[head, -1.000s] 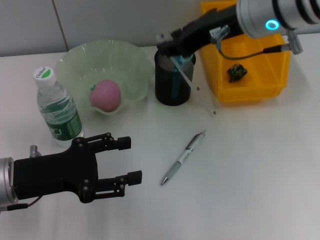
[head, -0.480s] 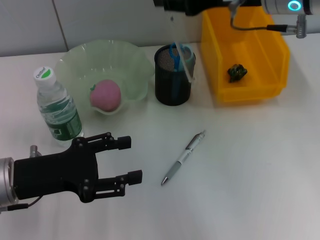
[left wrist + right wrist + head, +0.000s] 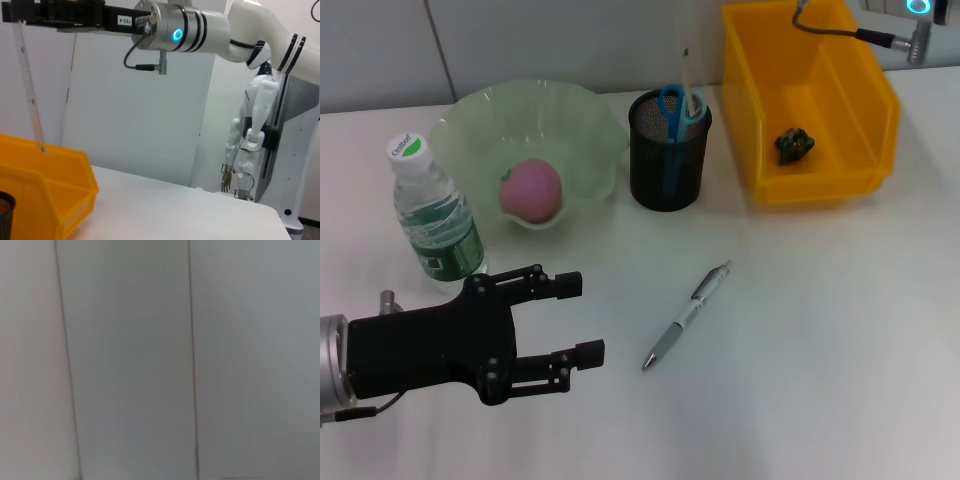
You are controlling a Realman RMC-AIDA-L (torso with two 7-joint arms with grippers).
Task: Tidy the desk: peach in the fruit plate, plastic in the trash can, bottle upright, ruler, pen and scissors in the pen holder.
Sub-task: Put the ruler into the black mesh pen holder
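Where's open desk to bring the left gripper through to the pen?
Bare desk lies between the left gripper and the pen, and in front of the yellow bin on the right side. It is crowded at the back: bottle, plate with peach, and holder stand close together.

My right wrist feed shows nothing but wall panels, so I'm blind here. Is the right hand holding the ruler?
Observer: Yes. The left wrist view shows the right hand gripping the top of the ruler, which hangs upright.
Operator: Is its tip in the pen holder?
Observer: I cannot tell. In the head view the ruler rises from about the pen holder, beside the scissors.
Operator: And the pen?
Observer: The pen lies flat on the table, in front of the holder.
Operator: Left hand?
Observer: The left hand is open, low, near the upright bottle.
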